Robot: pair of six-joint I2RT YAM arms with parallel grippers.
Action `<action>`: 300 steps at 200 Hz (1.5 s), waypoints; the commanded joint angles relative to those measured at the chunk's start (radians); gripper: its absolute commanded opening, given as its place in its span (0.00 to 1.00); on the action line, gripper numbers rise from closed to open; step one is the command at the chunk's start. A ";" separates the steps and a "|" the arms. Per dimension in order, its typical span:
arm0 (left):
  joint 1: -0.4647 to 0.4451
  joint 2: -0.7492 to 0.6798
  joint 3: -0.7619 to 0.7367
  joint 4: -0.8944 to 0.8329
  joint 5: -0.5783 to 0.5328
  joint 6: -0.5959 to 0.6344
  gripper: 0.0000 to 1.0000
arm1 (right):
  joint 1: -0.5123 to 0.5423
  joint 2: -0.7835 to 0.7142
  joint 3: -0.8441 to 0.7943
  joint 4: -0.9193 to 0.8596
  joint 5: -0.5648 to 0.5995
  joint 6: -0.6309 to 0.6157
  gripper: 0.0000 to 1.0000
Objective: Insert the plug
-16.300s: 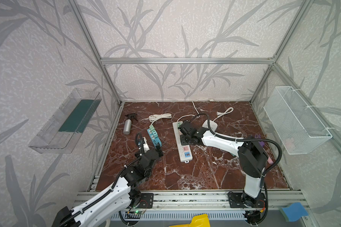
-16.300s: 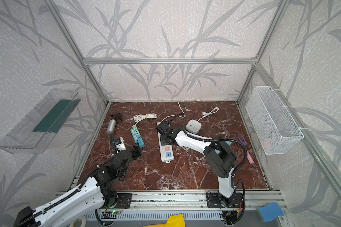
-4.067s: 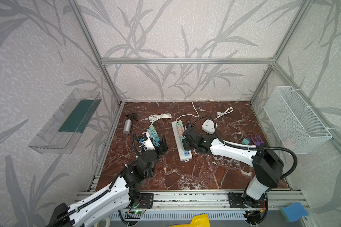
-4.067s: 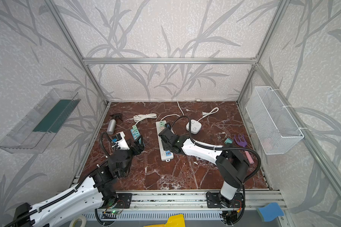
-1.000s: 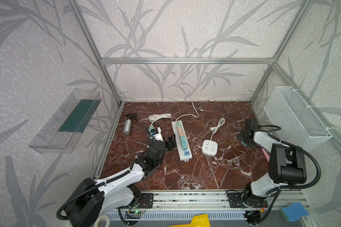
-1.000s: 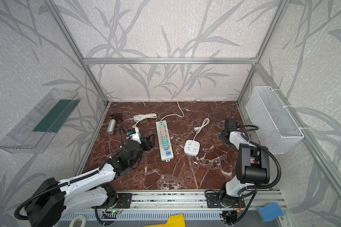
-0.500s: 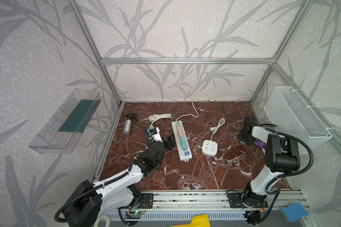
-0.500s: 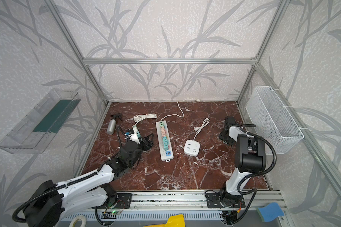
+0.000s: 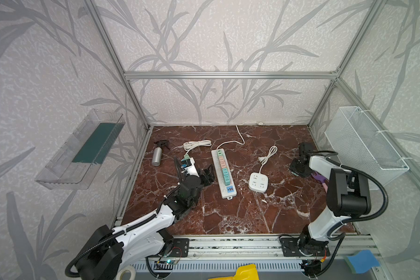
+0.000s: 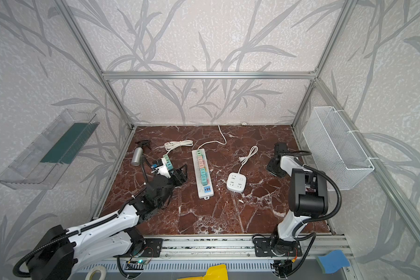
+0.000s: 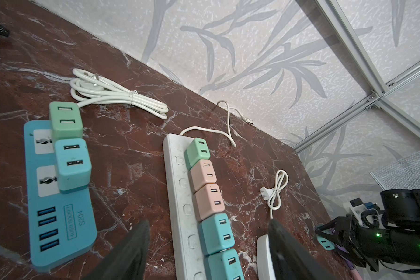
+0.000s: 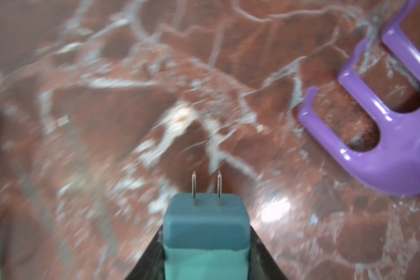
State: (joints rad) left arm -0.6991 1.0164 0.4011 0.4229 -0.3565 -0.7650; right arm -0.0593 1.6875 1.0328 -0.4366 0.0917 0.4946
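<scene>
**Plug in right gripper, not inserted yet**

Progress: the right gripper (image 9: 298,167) sits low at the far right of the table (image 9: 228,218), its jaws narrowed onto the teal plug (image 12: 205,225), one finger on each side of the body. The two metal prongs are bare and point away from the wrist over bare marble, with no socket ahead of them. So the pickup looks done. Carry, line-up and push-in are all left.

The left gripper (image 11: 209,225) is wide and holds nothing. It hovers just left of the long white power strip (image 9: 225,192), with the blue power strip (image 11: 58,218) further left. The white socket block (image 9: 258,181) lies mid-table between the strip and the right gripper, well apart from the plug.

Hard to tell:
- Right wrist view is blurred, and I cannot tell if the plug is lifted or resting on the marble.
- Both top views hide the plug behind the right gripper.
- The long strip looks full of chargers, and a free slot is not clear.
- Which socket is meant is unknown. The socket block looks the likeliest since its top is free.
- The purple plastic piece (image 12: 398,157) near the plug is cut off.
</scene>
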 commanded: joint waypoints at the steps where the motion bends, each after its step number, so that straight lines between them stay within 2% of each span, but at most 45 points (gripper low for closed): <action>1: 0.004 -0.013 -0.009 -0.002 0.006 -0.035 0.76 | 0.107 -0.096 -0.007 -0.051 0.004 -0.042 0.29; 19: 0.004 -0.023 0.000 -0.042 0.012 -0.061 0.75 | 0.216 -0.184 -0.053 -0.063 0.037 -0.048 0.28; 48: 0.004 -0.026 0.021 -0.105 0.022 -0.118 0.73 | 0.513 -0.313 -0.153 -0.086 0.127 -0.036 0.27; 88: 0.002 -0.010 0.045 -0.128 0.051 -0.166 0.70 | 0.842 -0.361 -0.294 -0.014 0.167 0.131 0.28; 123: 0.000 0.002 0.060 -0.141 0.066 -0.176 0.69 | 0.946 -0.257 -0.339 0.086 0.134 0.233 0.29; 131: 0.001 0.005 0.066 -0.152 0.069 -0.179 0.69 | 0.963 -0.240 -0.340 0.099 0.133 0.244 0.31; 136: 0.001 0.006 0.069 -0.159 0.071 -0.180 0.69 | 0.965 -0.230 -0.338 0.104 0.123 0.250 0.35; 146: 0.001 0.008 0.070 -0.168 0.069 -0.188 0.69 | 0.963 -0.214 -0.325 0.074 0.116 0.292 0.53; 153: 0.001 0.007 0.067 -0.171 0.068 -0.193 0.69 | 0.962 -0.210 -0.310 0.046 0.115 0.305 0.61; 180: 0.001 0.002 0.047 -0.162 0.056 -0.202 0.69 | 0.951 -0.253 -0.269 -0.015 0.081 0.277 0.77; 196: 0.000 -0.012 0.039 -0.169 0.052 -0.201 0.69 | 0.914 -0.325 -0.263 -0.050 0.053 0.262 0.79; 230: 0.001 -0.041 0.038 -0.181 0.044 -0.189 0.69 | 0.765 -0.491 -0.316 -0.031 0.014 0.231 0.82; 262: 0.003 -0.050 0.039 -0.181 0.043 -0.183 0.69 | 0.638 -0.533 -0.345 -0.008 -0.060 0.168 0.95; 282: 0.002 -0.049 0.042 -0.181 0.049 -0.181 0.69 | 0.569 -0.535 -0.392 0.078 -0.160 0.186 0.96; 300: 0.001 -0.050 0.047 -0.186 0.054 -0.174 0.69 | 0.563 -0.503 -0.435 0.177 -0.241 0.209 0.96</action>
State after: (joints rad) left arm -0.6994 0.9810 0.4412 0.2535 -0.2893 -0.9436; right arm 0.5194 1.1603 0.6479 -0.3782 -0.0116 0.6918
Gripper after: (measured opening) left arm 0.691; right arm 0.963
